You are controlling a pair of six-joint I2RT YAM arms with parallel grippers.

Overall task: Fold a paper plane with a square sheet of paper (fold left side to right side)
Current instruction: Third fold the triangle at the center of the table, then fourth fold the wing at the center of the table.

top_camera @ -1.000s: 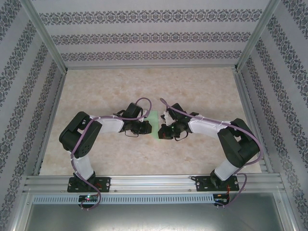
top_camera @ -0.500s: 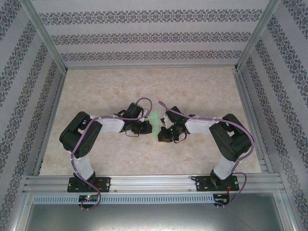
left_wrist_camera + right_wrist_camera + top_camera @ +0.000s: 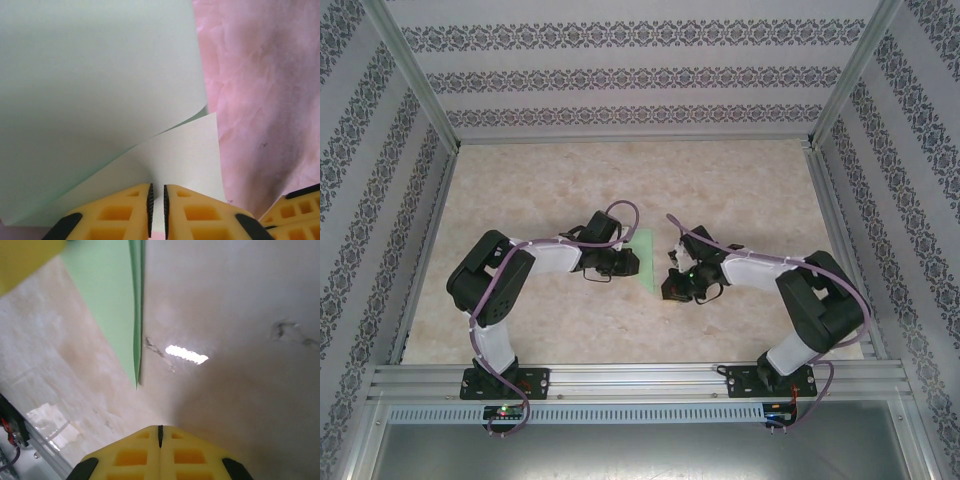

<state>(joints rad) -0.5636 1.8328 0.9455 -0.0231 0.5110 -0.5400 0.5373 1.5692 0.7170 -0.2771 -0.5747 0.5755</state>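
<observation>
a: from the top camera, seeing the square sheet of paper as a narrow pale mint strip, flat on the table, between the left pincer and the right pincer.

b: far more detail from the left wrist. two layers: an upper flap lifted and bowed in one smooth curve, a lower layer flat on the table. thin, matte, plain, no print.

a: and the left pincer's grip?

b: part open at the near edge of the lower layer. yellow moulded fingers with hollow cells and black pads, a narrow gap between them, pale green inside it. also one of the right pincer's fingers low at the right corner, off the paper.

a: from the right wrist, edge-on instead: a slim green wedge at upper left, two layers close together, tapering to a sharp corner on the table. right pincer pressed together on nothing, near that corner yet apart from it.

b: table texture?

a: glossy marbled stone pattern. beige from above, pinkish at the left wrist. at the right wrist, a bright lamp glare and a few dark scuffs.
</observation>
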